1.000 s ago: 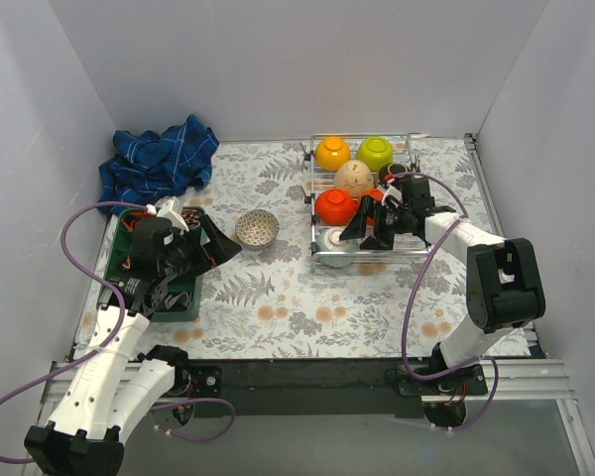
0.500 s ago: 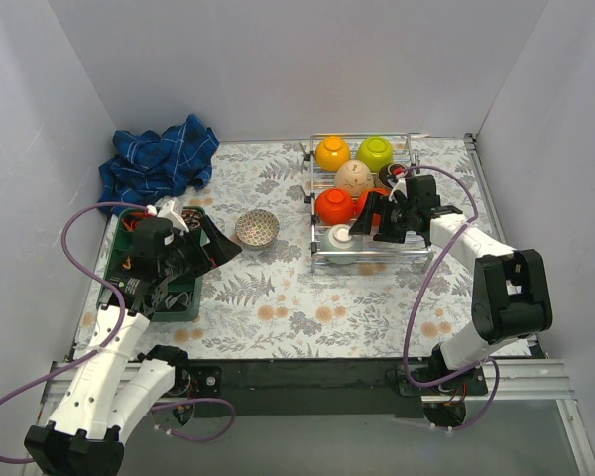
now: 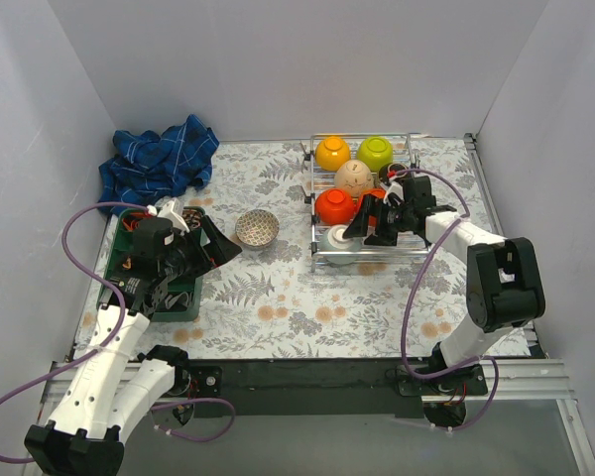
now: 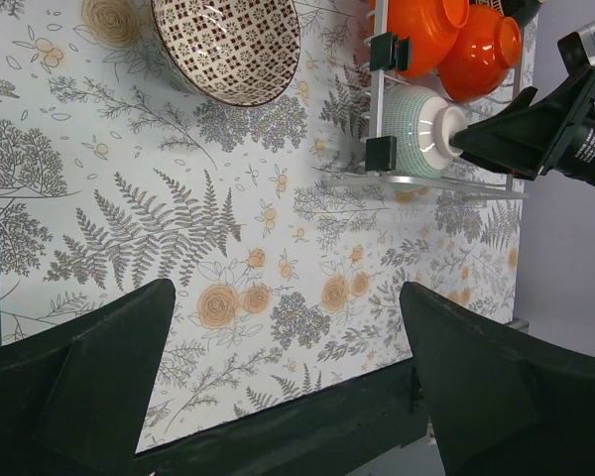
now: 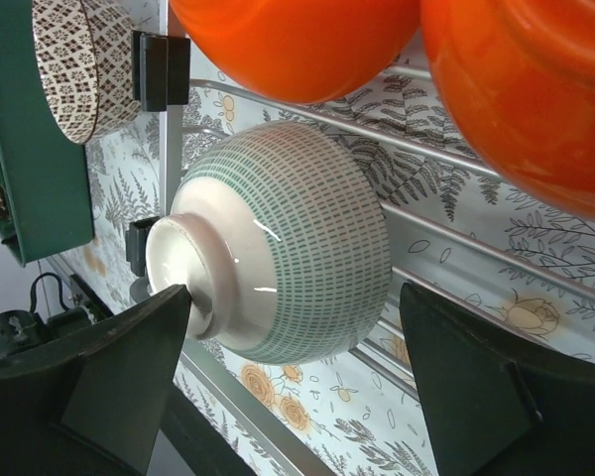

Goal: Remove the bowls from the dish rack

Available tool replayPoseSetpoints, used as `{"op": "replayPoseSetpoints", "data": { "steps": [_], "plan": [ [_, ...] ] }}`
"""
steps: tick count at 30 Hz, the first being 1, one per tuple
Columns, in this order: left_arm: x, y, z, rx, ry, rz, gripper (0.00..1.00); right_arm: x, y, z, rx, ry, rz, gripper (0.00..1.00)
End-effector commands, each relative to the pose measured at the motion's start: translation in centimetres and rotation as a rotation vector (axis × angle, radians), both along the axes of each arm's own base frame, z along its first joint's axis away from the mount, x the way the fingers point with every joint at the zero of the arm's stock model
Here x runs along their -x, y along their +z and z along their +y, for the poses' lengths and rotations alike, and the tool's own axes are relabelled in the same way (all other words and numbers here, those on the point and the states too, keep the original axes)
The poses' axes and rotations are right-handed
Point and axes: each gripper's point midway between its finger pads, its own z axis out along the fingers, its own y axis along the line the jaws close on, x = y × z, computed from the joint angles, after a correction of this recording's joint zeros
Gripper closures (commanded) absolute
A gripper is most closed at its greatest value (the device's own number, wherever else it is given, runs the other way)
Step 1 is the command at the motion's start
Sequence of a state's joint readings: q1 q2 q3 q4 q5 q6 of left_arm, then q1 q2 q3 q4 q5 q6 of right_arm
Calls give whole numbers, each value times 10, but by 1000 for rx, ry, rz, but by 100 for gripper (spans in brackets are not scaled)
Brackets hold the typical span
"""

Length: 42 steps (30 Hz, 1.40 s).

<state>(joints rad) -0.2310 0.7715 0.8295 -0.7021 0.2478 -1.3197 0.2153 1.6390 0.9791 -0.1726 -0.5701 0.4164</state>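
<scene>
- Right gripper (image 3: 364,233) is spread wide and holds nothing; its jaws straddle the pale blue-green bowl (image 5: 288,258) at the near-left corner of the dish rack (image 3: 413,149).
- That bowl sits upside down on the wires, foot ring turned up. One of my fingertips (image 5: 174,302) sits right at the foot ring. I cannot tell whether it touches.
- Half a second ago I had drawn off a little to the right. Now I have swung back left onto the bowl, so I judge the grasp is being lined up again, not yet closed.
- Two red-orange bowls (image 3: 334,205) crowd just behind it; closing carelessly could knock them.
- One white patterned bowl (image 3: 257,227) already stands upright on the table, left of the rack, so the unloading has only begun.
- Left gripper (image 4: 286,290) hangs wide and empty above the table near the green tray (image 3: 186,302).
- My own arm covers the dark brown bowl and the second red-orange one in part.
</scene>
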Motion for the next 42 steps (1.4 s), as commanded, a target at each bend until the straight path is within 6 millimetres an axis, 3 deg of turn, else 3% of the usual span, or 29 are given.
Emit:
{"op": "replayPoseSetpoints", "data": {
  "steps": [1,18,23,26,29,36,42],
  "plan": [
    [4,-2,-1,-5,-17,10,2,-3,-9,3,-18,5,9,5],
    [2,2,-2,-1,-26,-8,2,8,-33,0,-2,-39,125,5],
    [3,2,-2,2,-26,-10,2,6,-31,3,-21,-28,111,10],
    [4,3,-3,5,-28,-10,2,7,-29,4,-31,-21,107,22],
    [4,3,-2,6,-26,-13,2,5,-26,4,-37,-22,99,40],
    [4,7,-3,13,-30,-22,2,1,5,2,-28,-19,9,79],
    [5,5,-4,12,-36,-25,2,-3,31,-6,12,-30,-94,91]
  ]
}}
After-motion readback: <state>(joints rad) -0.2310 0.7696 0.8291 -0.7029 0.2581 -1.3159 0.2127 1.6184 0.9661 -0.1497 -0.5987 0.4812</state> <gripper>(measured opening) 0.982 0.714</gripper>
